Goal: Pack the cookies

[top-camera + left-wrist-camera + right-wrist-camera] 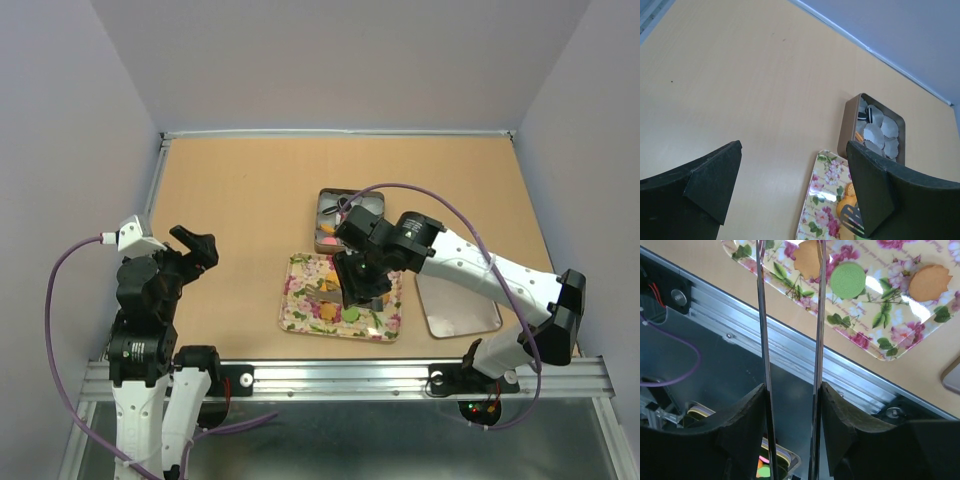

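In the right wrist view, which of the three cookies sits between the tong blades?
The orange cookie at the top edge, framed by the tongs; the green round cookie and the scalloped orange cookie lie right of both blades.

Bright, even light; glare on tray (pixel 855 340)

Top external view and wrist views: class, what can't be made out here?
- Top view: black right tool covers flower-printed rectangular tray's middle; small toy cookies uncountable.
- Left wrist view: black left tool blocks most of the tray.
- Right wrist view: thin metal tongs' tips cut off, top edge.
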`<state>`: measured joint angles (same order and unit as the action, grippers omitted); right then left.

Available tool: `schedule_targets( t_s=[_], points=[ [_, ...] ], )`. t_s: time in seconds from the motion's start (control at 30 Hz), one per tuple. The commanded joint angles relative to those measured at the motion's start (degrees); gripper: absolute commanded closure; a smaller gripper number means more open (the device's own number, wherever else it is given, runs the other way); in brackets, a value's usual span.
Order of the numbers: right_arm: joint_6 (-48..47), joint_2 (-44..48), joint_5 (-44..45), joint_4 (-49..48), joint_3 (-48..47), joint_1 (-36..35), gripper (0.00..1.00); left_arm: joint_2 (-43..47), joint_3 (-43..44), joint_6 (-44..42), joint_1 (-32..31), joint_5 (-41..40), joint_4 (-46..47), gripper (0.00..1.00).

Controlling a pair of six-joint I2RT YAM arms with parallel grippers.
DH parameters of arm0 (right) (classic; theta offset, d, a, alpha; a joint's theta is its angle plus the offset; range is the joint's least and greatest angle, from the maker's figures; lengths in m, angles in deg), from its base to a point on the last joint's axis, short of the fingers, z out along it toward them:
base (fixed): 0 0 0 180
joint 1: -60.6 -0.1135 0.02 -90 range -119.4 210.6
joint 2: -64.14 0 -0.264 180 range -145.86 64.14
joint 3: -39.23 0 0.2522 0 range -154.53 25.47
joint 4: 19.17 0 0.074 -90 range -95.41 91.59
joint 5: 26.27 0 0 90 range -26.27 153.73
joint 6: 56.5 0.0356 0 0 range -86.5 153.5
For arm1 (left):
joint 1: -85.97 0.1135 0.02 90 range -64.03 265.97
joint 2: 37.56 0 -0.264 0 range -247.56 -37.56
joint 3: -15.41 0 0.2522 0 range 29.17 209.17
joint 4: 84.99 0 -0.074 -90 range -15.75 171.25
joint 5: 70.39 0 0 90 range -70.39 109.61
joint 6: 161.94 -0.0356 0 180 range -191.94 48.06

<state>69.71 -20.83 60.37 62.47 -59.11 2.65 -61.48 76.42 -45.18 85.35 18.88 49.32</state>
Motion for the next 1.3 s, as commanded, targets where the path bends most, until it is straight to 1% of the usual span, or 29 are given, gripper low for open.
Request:
schedule_targets(
  t_s=[0.0,0.1,0.23,0.33,0.63,0.9,1.03,1.07,1.27],
  points=[
    [2.0,0.3,-0.1,-2.6,0.0,-0.6,0.50,0.5,-0.7,-1.1,0.2,0.1,2.9,0.04],
    [2.6,-0.6,0.6,-1.6,-1.1,-1.4,0.50,0.7,-0.7,-1.2,0.2,0.1,2.7,0.04],
    [2.8,-1.3,3.1,2.2,-2.8,-1.8,0.50,0.9,-0.7,-1.3,0.2,0.1,2.7,0.04],
    [3.3,-1.4,3.1,3.4,-2.7,-1.8,0.50,1.1,-0.7,-1.3,0.2,0.1,2.7,0.04],
    [4.2,-2.8,3.1,2.5,-1.6,-2.3,0.50,0.8,-0.7,-1.5,0.2,0.5,2.7,0.04],
    [4.7,-6.3,3.1,1.6,-2.3,-2.5,0.50,0.7,-0.7,-1.6,0.2,0.5,2.9,0.04],
    [4.6,-8.1,3.1,1.6,-3.9,-2.5,0.50,0.8,-0.7,-1.6,0.2,0.5,3.0,0.04],
    [4.6,-8.5,4.7,1.6,-4.8,-2.5,0.50,0.8,-0.7,-1.6,0.2,0.5,3.0,0.04],
    [5.4,-11.3,6.9,2.3,-8.6,-2.5,0.50,0.5,-0.9,-1.8,0.2,0.5,3.2,0.04]
  ],
)
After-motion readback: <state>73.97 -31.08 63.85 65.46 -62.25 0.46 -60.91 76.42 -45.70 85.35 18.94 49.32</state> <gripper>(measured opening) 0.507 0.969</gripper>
